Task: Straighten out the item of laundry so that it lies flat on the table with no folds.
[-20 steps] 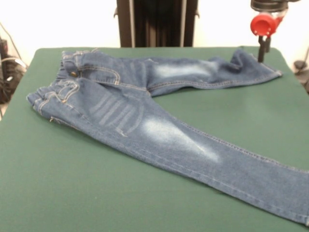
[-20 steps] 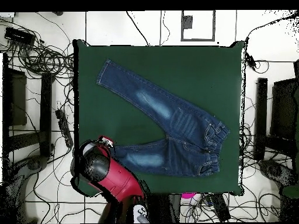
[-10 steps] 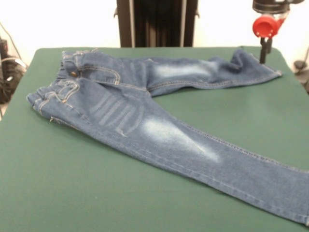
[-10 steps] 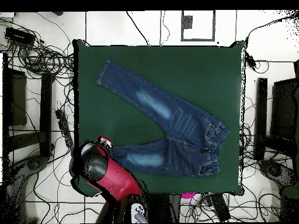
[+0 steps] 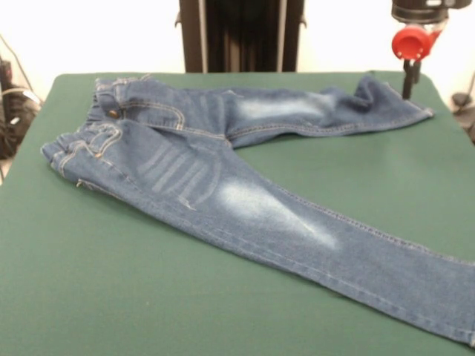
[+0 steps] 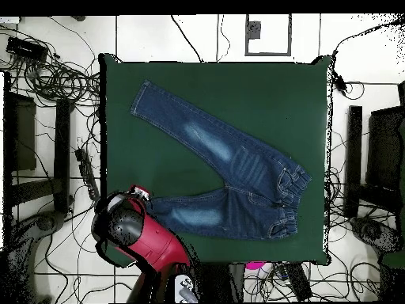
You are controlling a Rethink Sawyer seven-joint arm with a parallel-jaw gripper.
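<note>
Your small blue denim jeans (image 5: 223,178) lie spread across the dark green worktop (image 5: 148,297), legs splayed in a V toward opposite corners. The gripper (image 5: 410,74) hovers beside one hem; its fingers are open.

Bright, even light; soft focus in front view; faint sheen on table (image 5: 356,159).

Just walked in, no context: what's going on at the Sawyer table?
Nothing is being held. The jeans lie spread on the green table, legs splayed in a V, with the far leg's hem end a bit rumpled. The gripper hangs at that hem by the table's corner; it is open.
</note>
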